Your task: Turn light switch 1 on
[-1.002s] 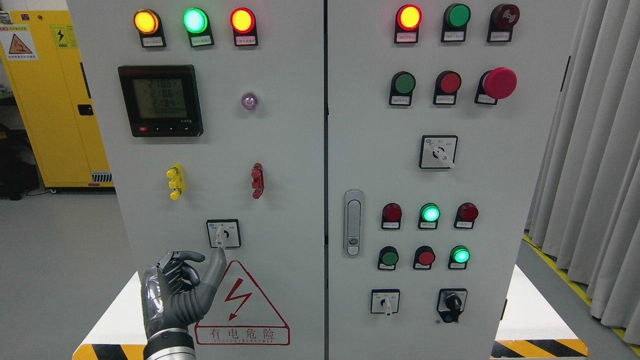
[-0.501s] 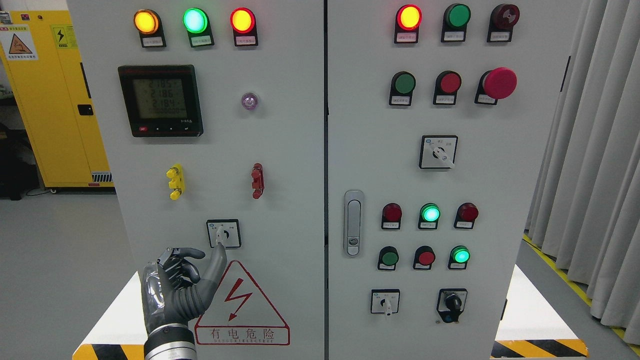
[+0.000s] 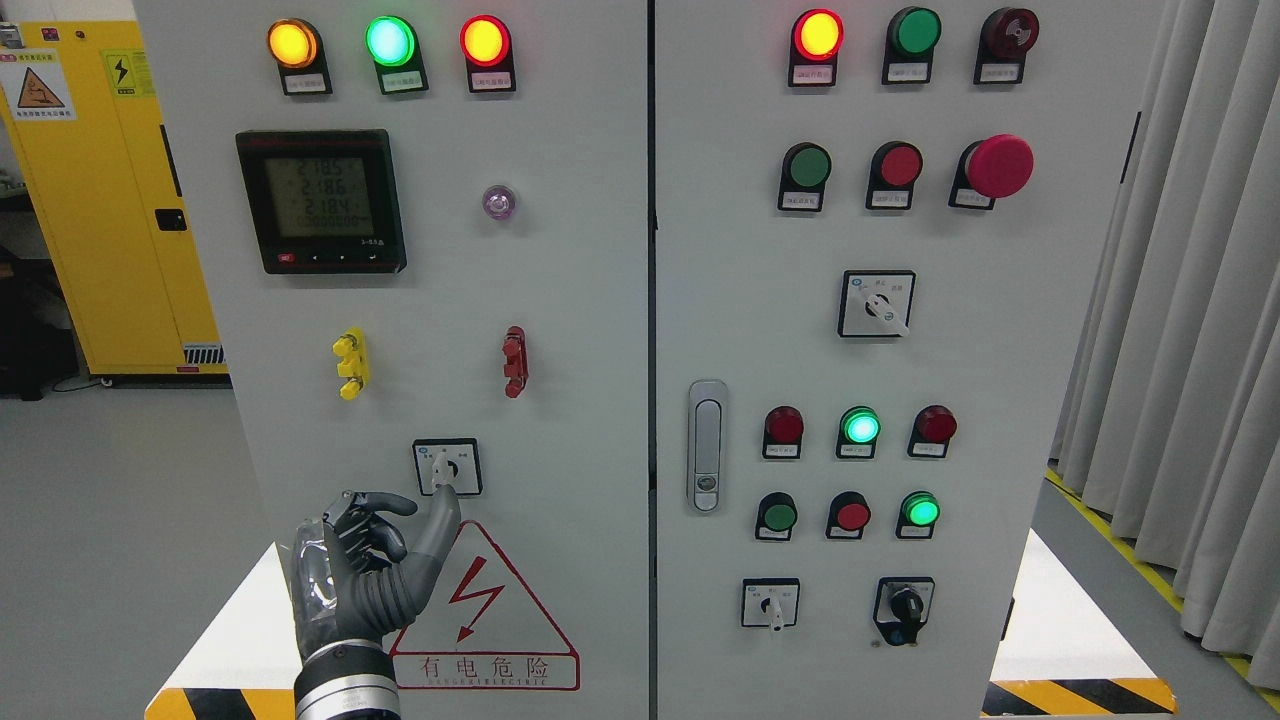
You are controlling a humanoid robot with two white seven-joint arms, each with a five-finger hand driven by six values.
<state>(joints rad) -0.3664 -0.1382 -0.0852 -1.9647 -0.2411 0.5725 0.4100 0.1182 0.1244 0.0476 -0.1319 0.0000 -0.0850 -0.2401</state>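
A small rotary switch with a white lever pointing down sits low on the left cabinet door, above the red lightning warning triangle. My left hand rises from the bottom edge just below and left of it. Its fingers are curled in and hold nothing. The thumb sticks up, and its tip touches the lower end of the switch's lever. The right arm is out of sight.
The left door also carries three lit lamps, a digital meter, a yellow terminal and a red terminal. The right door holds buttons, lamps, further rotary switches and a handle. A yellow cabinet stands behind at left, curtains at right.
My left hand has shifted slightly right and up. The thumb tip has stayed at the lever's lower end. The lever still points down.
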